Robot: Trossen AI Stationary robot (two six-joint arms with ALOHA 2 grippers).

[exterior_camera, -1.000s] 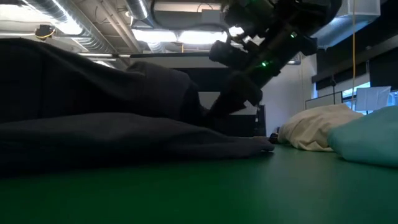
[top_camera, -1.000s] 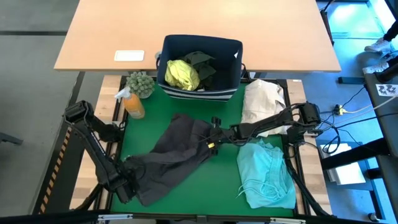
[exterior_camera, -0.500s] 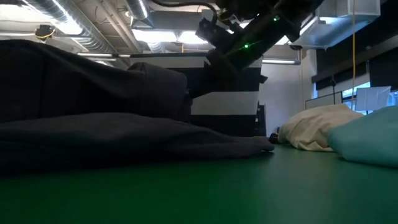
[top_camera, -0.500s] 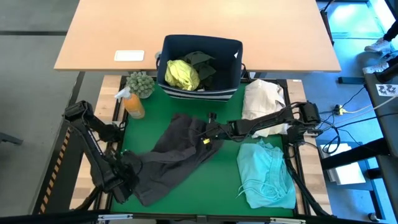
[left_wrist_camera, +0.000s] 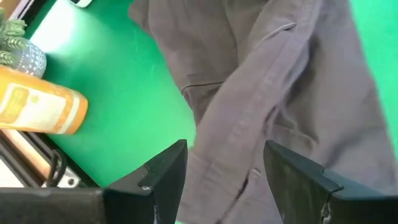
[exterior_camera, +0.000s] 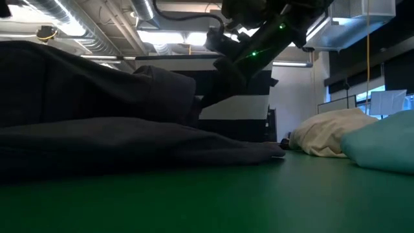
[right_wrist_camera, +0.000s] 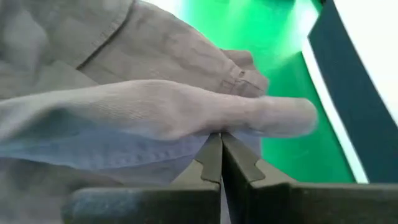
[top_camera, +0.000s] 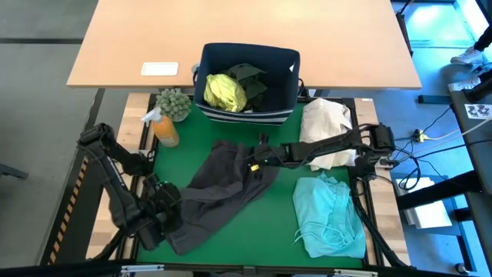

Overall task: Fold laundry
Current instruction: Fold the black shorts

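Charcoal grey garment (top_camera: 219, 192) sprawls limp mid-bench from above. The left wrist view shows left gripper (left_wrist_camera: 224, 177) jaws apart astride its hem. The right wrist view has right gripper (right_wrist_camera: 221, 146) jaws clamped on an edge fold; light, floppy cloth, best taken by its corners.

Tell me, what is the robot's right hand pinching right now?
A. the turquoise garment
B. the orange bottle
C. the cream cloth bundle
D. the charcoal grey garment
D: the right hand sits over the upper edge of the charcoal grey garment, and its wrist view shows its shut fingers clamping a fold of that grey cloth, with the turquoise garment lying apart from it.
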